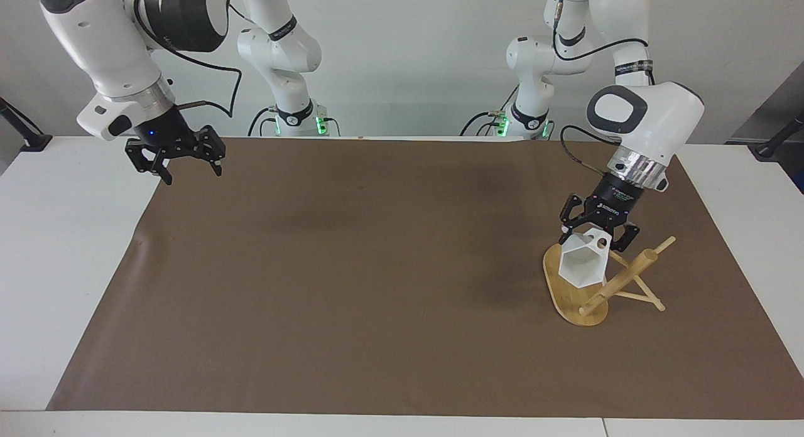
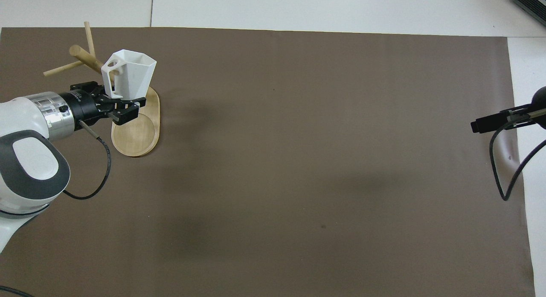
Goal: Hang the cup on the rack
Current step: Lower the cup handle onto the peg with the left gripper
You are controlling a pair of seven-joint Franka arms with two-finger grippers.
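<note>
Matt white cup (image 1: 583,265), pale smooth wooden rack (image 1: 581,299), matt brown table cover (image 1: 352,267).

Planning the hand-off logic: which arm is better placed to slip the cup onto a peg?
Left. The left gripper already holds the cup over the rack; the right gripper waits at the table's other end.
</note>
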